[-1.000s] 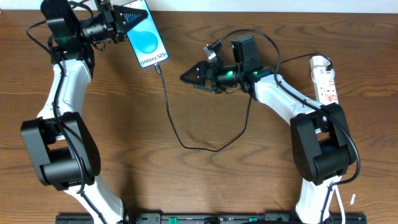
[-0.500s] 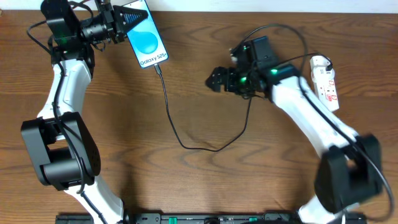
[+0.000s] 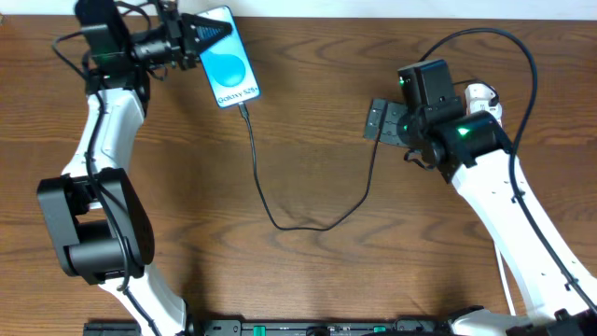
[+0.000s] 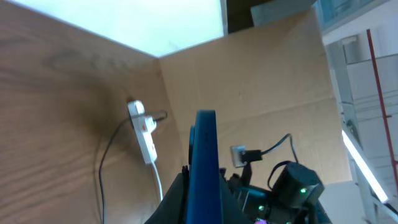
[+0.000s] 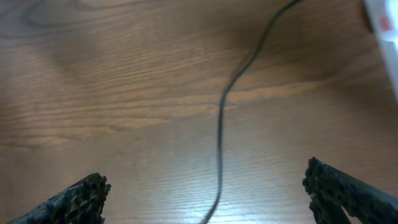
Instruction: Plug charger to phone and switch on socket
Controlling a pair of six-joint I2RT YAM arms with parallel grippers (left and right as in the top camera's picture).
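The phone with its blue screen is held up in the air at the back left, and my left gripper is shut on its top end. In the left wrist view the phone shows edge-on between the fingers. The charger cable is plugged into the phone's lower end and loops across the table toward the right. My right gripper is open and empty, pointing down above the cable. The white socket strip is mostly hidden behind the right arm; it also shows in the left wrist view and at the right wrist view's corner.
The wooden table runs to a pale wall at the back. The right arm's thick black cable arches over the socket area.
My right gripper has swung from pointing left near the table's middle to pointing down further right, near the socket. The left gripper and phone shifted slightly right.
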